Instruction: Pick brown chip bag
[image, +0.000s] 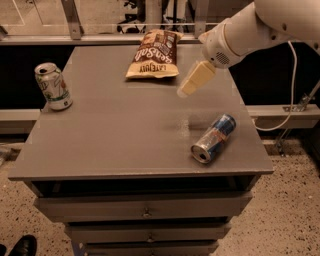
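The brown chip bag (154, 54) lies flat at the far middle of the grey table (115, 130), white lettering up, tan-yellow band toward me. My gripper (188, 86) hangs from the white arm that comes in from the upper right. It hovers above the table just right of the bag's near end, apart from it, holding nothing.
A green-white can (53, 86) stands upright at the table's left edge. A blue-silver can (214, 138) lies on its side near the front right. Drawers sit below the tabletop. A rail runs behind the table. A cable hangs at the right.
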